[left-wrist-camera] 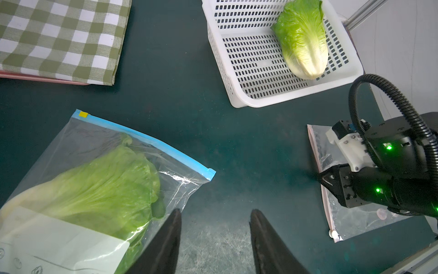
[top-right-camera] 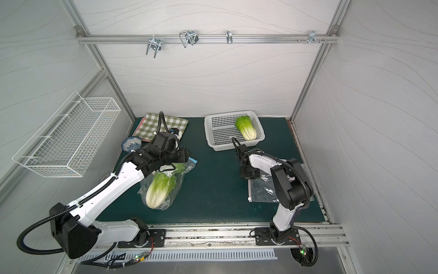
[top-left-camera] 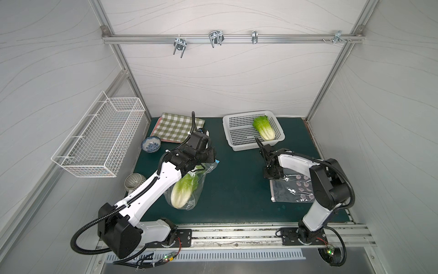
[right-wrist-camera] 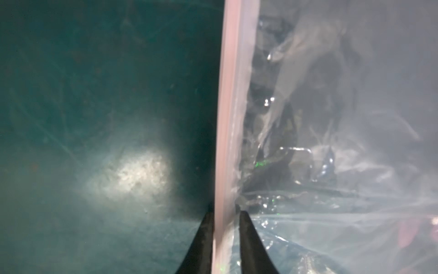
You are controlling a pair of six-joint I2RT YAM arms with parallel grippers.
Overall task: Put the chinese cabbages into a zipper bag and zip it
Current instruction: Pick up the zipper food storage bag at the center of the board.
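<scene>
**A:** So, where do the cabbages sit?

**B:** The bagged cabbage point(top-left-camera: 183, 192) lies inside the blue-zip bag point(left-wrist-camera: 94, 132), left of centre in both top views, with its white stalk end toward the lower edge of the frame. I cannot tell how many heads the plastic holds.

**A:** And the left gripper?

**B:** The left gripper point(left-wrist-camera: 215, 212) hangs over the zip end of that bag. Its fingers are apart, with only the green mat point(top-left-camera: 237, 185) between them. A corner of the bag lies just beside one finger.

**A:** Any other head?

**B:** A loose cabbage point(top-left-camera: 263, 128) lies in the white basket point(top-left-camera: 246, 146), upper right of centre, against the right-hand wall. No gripper touches it.

**A:** And the right gripper?

**B:** The right gripper point(right-wrist-camera: 226, 212) is down on the pink-zip bag point(top-left-camera: 289, 192), below the basket in the frame. Its fingers are drawn together on the pink strip at the bag's edge, one on each side, and the plastic puckers there.
</scene>
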